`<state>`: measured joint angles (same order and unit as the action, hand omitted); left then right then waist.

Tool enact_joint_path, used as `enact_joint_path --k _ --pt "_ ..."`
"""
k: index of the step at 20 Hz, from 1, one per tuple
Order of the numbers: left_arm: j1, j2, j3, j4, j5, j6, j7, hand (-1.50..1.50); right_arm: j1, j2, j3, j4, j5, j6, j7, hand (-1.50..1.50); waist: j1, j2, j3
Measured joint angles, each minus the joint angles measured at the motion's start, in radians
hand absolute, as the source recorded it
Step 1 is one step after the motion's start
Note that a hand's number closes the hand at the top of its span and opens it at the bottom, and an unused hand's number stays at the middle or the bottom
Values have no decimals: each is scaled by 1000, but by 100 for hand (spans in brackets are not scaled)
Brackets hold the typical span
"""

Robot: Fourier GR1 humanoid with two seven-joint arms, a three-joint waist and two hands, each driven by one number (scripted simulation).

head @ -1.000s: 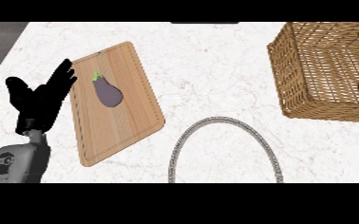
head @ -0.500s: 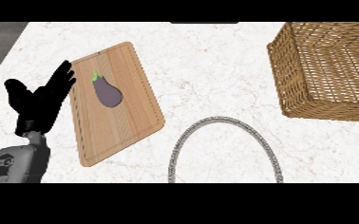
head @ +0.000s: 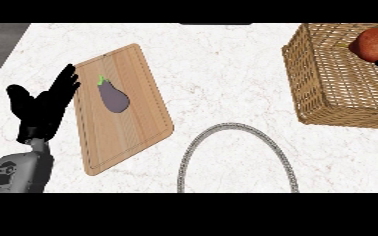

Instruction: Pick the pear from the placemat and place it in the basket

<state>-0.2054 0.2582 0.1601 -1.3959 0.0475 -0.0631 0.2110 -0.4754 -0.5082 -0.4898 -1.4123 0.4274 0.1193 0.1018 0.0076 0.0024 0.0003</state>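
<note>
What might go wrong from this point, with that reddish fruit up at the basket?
A large part of the reddish fruit shows at the frame's right edge over the wicker basket, but whether it is held or already resting inside cannot be told; it might land on the rim and roll out. The aubergine on the wooden board is not a pear, so grabbing it next would be a mistake. The open left hand rests beside the board and might nudge it if it moves.
</note>
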Motion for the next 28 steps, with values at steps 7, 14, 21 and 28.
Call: enact_joint_path --k 7,14,21,28 --pt "-20 0 8 2 1 -4 27 0 -67 -38 0 133 -59 -4 -97 -150 -2 -1 0" --pt "-13 2 14 2 1 -8 23 0 -117 -87 -171 246 -213 -16 -66 -150 -7 -2 0" --pt "5 -8 12 -15 1 -5 21 0 -105 -286 -369 464 -387 116 -59 -150 -8 -1 1" --pt "0 -3 16 -19 6 -13 26 0 9 -505 -441 765 -438 373 -225 -150 -3 4 3"
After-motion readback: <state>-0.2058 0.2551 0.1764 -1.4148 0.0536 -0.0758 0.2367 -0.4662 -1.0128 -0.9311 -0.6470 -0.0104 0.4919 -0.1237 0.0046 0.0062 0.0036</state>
